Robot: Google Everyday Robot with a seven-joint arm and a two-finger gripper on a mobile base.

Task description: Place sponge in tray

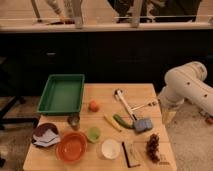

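Nothing done yet: sponge [143, 124] lies on bench [102, 92], well apart from tray [62, 93]; claw [168, 114] spread, empty, by bench's right edge

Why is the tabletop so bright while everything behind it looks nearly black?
Camera view: light seems to fall from above onto the wooden table, so the green tray and grey-blue sponge stand out brightly; the dark cabinet behind lies in shadow; the robot's hand, hanging beside the table's right edge, looks dim.
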